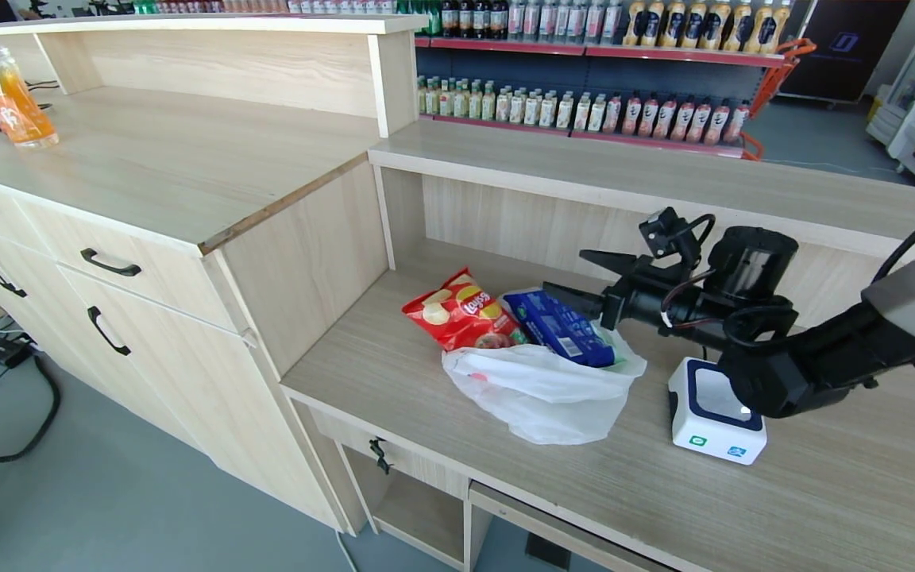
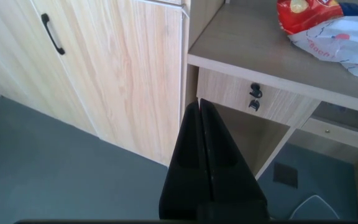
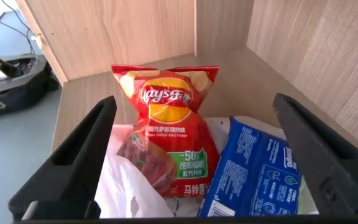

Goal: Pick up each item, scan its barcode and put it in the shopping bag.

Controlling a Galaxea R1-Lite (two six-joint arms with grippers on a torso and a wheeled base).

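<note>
pale wood counter [image 1: 187, 167], grey floor [image 1: 108, 492], stocked drink shelves [image 1: 584, 103] behind.

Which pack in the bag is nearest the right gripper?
The blue pack: it sits just by the right gripper, the red chip bag farther off.

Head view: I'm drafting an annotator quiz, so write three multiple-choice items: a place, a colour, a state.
1. Where does the orange drink bottle stand? A. on the higher counter B. on the lower counter C. on the floor
2. What colour is the packet beside the red chip bag in the shopping bag? A. green B. blue C. yellow
3. How is the right end effector? A. shut on the chip bag B. open C. shut, empty
Answers: A, it stands at the higher counter's far left; B, its wrapper is blue; B, its fingers stand wide apart.
</note>
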